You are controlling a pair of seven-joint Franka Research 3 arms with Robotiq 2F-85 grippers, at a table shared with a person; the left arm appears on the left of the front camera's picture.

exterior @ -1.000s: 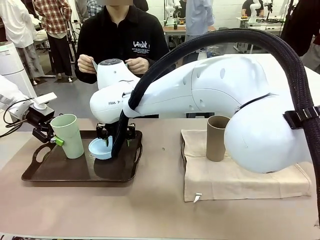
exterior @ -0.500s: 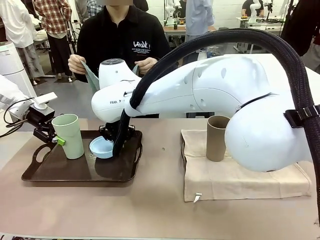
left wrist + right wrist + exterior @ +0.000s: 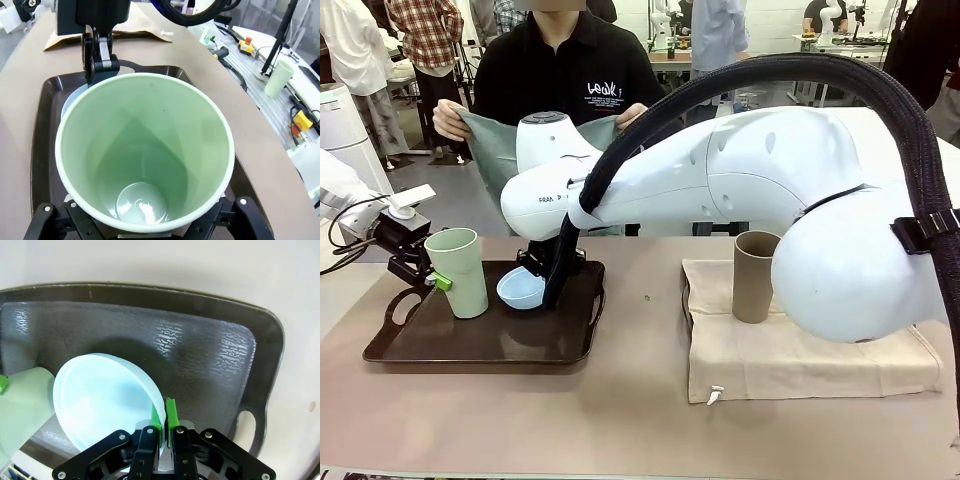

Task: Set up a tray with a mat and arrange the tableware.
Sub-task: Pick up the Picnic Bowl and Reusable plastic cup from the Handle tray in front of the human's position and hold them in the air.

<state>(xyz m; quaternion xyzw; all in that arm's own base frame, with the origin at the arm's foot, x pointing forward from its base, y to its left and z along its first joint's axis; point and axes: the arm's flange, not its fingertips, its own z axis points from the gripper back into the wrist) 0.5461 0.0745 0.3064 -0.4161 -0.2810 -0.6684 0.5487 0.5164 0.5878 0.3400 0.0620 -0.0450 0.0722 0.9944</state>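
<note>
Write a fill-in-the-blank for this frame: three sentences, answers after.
1. The left gripper holds the green cup over the dark ____.
2. The right gripper pinches the blue bowl by its ____.
3. The brown cup stands on the beige cloth, on the robot's ____ side.
Missing: tray; rim; right.
</note>
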